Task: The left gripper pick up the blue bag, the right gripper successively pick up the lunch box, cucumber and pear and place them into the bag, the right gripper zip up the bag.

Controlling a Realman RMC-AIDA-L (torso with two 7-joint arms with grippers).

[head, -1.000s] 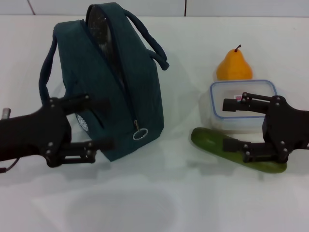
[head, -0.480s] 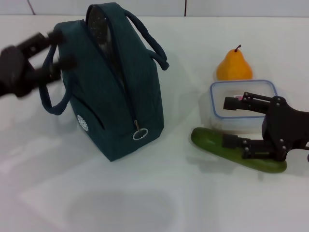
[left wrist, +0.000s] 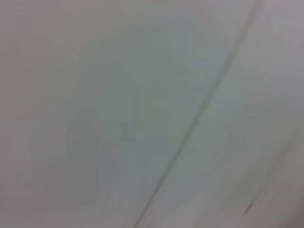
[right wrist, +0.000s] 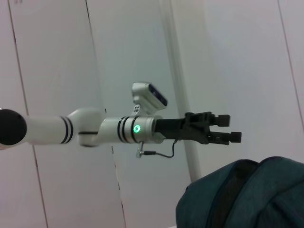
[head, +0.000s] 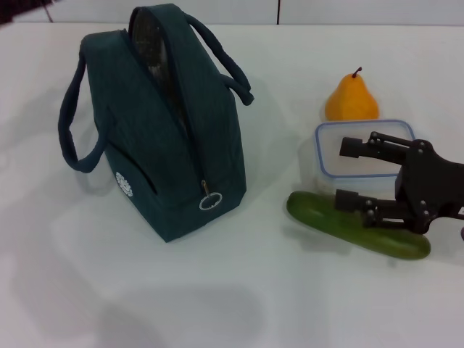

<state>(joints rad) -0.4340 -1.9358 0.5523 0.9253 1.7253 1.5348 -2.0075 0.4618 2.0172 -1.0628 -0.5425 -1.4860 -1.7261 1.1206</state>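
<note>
The blue bag (head: 167, 123) stands upright left of centre on the white table, its top unzipped and the ring zip pull (head: 210, 201) hanging at its front. The pear (head: 351, 98) stands at the back right, with the clear lunch box (head: 324, 156) in front of it and the cucumber (head: 322, 215) lying nearest me. My right gripper (head: 346, 174) hovers open over the lunch box and cucumber, touching neither. In the right wrist view my left gripper (right wrist: 227, 128) hangs in the air above and behind the bag (right wrist: 247, 194), open and empty.
Bare white table (head: 217, 290) lies in front of the bag and between the bag and the food. A tiled wall (right wrist: 57, 71) rises behind the table. In the left wrist view only a blurred pale surface with a seam (left wrist: 190, 128) shows.
My left gripper has risen from the bag's front left, past its handle, up and back until it has nearly left the head view. The right gripper has shifted slightly.
</note>
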